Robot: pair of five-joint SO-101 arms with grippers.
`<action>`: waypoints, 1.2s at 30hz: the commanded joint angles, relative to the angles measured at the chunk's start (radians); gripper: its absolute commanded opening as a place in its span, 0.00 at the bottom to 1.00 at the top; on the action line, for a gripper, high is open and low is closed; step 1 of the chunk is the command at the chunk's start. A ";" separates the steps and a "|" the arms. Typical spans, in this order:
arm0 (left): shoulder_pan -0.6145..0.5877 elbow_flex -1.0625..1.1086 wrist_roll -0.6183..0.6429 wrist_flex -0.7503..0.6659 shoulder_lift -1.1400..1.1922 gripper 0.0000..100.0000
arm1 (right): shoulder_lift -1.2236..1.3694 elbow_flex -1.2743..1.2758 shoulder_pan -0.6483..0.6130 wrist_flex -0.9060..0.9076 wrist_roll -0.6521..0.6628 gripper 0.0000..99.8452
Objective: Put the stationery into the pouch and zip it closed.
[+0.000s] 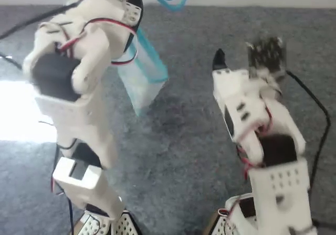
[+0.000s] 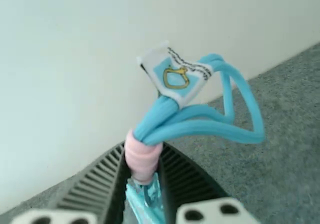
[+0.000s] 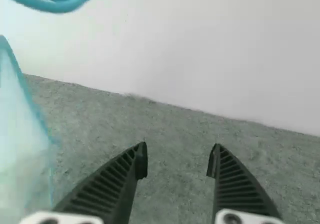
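- High view: one pouch [image 1: 144, 83], see-through with blue edges, hangs from the raised left arm [image 1: 79, 88]. I cannot tell whether its lower corner touches the grey table [image 1: 184, 140].
- Two arms stand at the table: the left arm is over the pouch and the right arm [image 1: 262, 140] is off to the pouch's side, apart from it.
- Left wrist view: the left gripper [image 2: 143, 150] is clenched on one pink sleeve [image 2: 142, 156] at the top of the pouch, whose teal edge shows just below the sleeve.
- One bundle of blue cord [image 2: 225, 124] loops out above the pink sleeve. I cannot count the strands cleanly.
- One small tag [image 2: 175, 76] with a yellow mark sits on the cord, above the pouch.
- Right wrist view: the right gripper [image 3: 177, 159] is partly open with nothing between its two fingers, and the pouch is well off to the left, clear of the fingers.
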 commanded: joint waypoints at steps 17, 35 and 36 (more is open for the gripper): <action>-0.006 -0.042 0.008 0.020 -0.071 0.01 | -0.050 -0.012 -0.380 0.042 -0.040 0.21; 0.008 0.166 0.032 -0.031 -0.241 0.01 | -0.045 0.029 -0.358 0.096 0.132 0.21; 0.011 0.162 0.032 -0.018 -0.242 0.01 | -0.071 0.029 -0.358 0.093 0.135 0.21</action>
